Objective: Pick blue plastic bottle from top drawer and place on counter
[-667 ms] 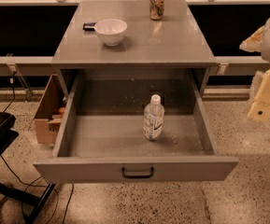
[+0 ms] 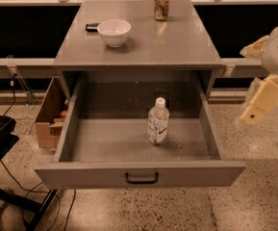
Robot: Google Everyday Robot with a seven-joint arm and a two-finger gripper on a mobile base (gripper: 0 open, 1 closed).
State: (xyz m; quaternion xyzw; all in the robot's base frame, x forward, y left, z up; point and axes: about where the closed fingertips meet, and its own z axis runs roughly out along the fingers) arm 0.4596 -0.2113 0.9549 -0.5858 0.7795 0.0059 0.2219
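Observation:
The blue plastic bottle (image 2: 157, 121), clear with a white cap and a pale label, stands upright in the middle of the open top drawer (image 2: 138, 173), slightly right of centre. The drawer is pulled fully out, its dark bar handle (image 2: 141, 178) facing me. The grey counter (image 2: 177, 40) lies above and behind it. My gripper (image 2: 262, 100), cream-coloured, hangs at the right edge of the view, outside the drawer's right wall and above the floor, well apart from the bottle.
On the counter stand a white bowl (image 2: 114, 32), with a small dark object behind it, and a brownish patterned can (image 2: 161, 5) at the back. A cardboard box (image 2: 49, 113) sits on the floor left of the cabinet. Dark chair legs and cables (image 2: 13, 186) are at the lower left.
My arm at the right edge has shifted slightly to the left and down. The bottle, the drawer and the things on the counter have not moved.

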